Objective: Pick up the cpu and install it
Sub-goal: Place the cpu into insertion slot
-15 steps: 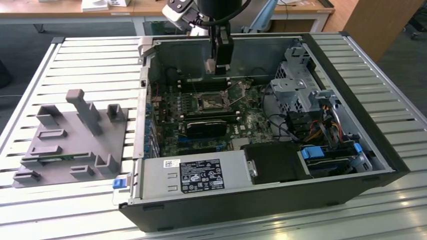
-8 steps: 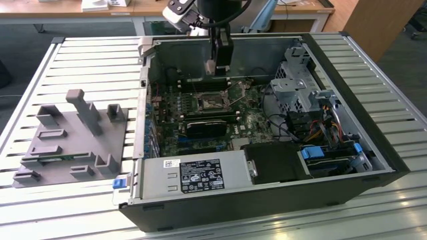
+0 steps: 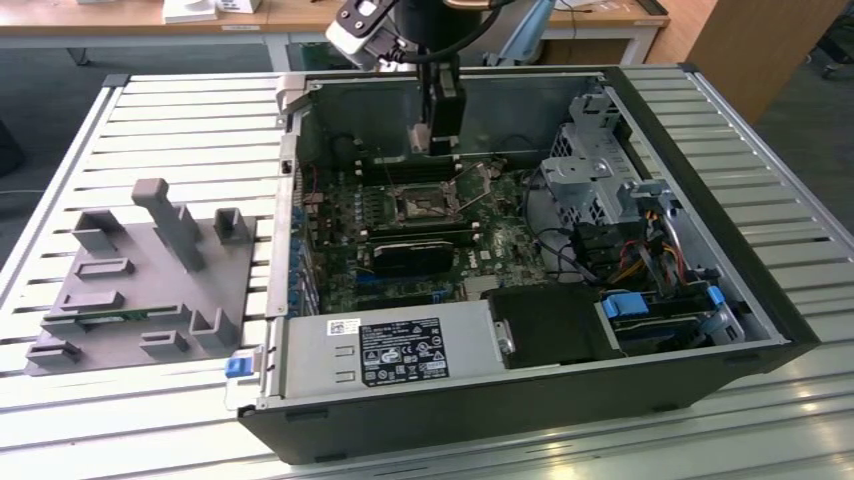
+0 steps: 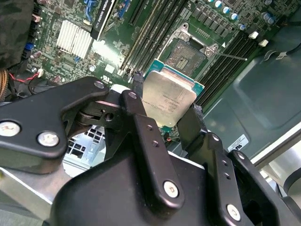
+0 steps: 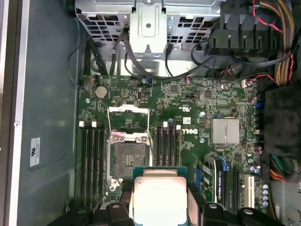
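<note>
The cpu (image 4: 168, 99), a flat square chip with a shiny silver top and a green edge, sits between my gripper's (image 4: 167, 96) black fingers (image 4: 141, 122), which are shut on its two opposite sides. In the first wrist view the cpu (image 5: 160, 197) hangs just beside and above the open socket (image 5: 128, 157), whose metal frame is flipped up. From the exterior view, my gripper (image 3: 437, 140) hovers inside the open computer case, above the socket (image 3: 416, 205) on the green motherboard (image 3: 507, 240).
The case's back wall (image 3: 441, 100) stands close behind the gripper. A metal drive cage (image 3: 594, 170) and cable bundles (image 3: 641, 250) fill the exterior view's right. A black block (image 3: 420, 250) and the grey power supply box (image 3: 387, 350) lie nearer the front. A grey fixture (image 3: 147, 270) sits outside the case.
</note>
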Controlling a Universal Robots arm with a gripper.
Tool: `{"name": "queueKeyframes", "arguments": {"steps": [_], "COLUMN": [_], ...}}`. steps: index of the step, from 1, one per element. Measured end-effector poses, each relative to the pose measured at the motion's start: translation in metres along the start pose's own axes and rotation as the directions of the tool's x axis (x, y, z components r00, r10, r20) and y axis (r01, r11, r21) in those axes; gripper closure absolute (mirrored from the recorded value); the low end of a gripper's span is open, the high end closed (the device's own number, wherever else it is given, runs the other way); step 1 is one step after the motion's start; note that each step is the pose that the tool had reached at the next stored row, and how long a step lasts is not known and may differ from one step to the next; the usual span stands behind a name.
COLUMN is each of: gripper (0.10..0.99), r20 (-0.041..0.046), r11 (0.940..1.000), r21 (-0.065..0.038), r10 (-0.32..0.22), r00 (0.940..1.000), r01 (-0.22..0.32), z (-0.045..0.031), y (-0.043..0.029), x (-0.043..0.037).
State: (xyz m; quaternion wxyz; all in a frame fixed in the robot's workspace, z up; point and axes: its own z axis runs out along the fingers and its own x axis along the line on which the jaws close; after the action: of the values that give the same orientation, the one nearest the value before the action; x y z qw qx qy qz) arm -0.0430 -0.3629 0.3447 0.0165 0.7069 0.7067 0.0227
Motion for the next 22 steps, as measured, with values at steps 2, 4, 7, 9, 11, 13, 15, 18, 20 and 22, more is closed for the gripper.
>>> {"name": "queueKeyframes", "arguments": {"steps": [2,4,7,9,11,13,15,18,20,22], "gripper": [0.545,0.545,0.545,0.545,0.545,0.545,0.545,0.545,0.545,0.545], "r20": [0.0001,0.0000,-0.0002,-0.0001,-0.0001,-0.0002,-0.0002,-0.0001,-0.0001,0.0000], "r11": [1.0000,1.0000,1.0000,1.0000,1.0000,1.0000,1.0000,1.0000,1.0000,1.0000], "r21": [0.000,0.000,0.000,0.001,0.001,0.001,0.001,0.001,0.001,0.001], "r10": [0.000,0.000,0.000,0.000,0.000,0.000,0.000,0.000,0.000,0.000], "r00": [1.0000,1.0000,1.0000,1.0000,1.0000,1.0000,1.0000,1.0000,1.0000,1.0000], "r01": [0.000,0.000,0.000,0.000,0.000,0.000,0.000,0.000,0.000,0.000], "z": [0.0025,0.0055,0.0095,0.0118,0.0138,0.0157,0.0172,0.0195,0.0211,0.0225], "y": [-0.0001,-0.0003,-0.0005,-0.0006,-0.0008,-0.0009,-0.0010,-0.0011,-0.0012,-0.0012], "x": [0.0030,0.0065,0.0080,0.0081,0.0081,0.0081,0.0081,0.0081,0.0081,0.0081]}}
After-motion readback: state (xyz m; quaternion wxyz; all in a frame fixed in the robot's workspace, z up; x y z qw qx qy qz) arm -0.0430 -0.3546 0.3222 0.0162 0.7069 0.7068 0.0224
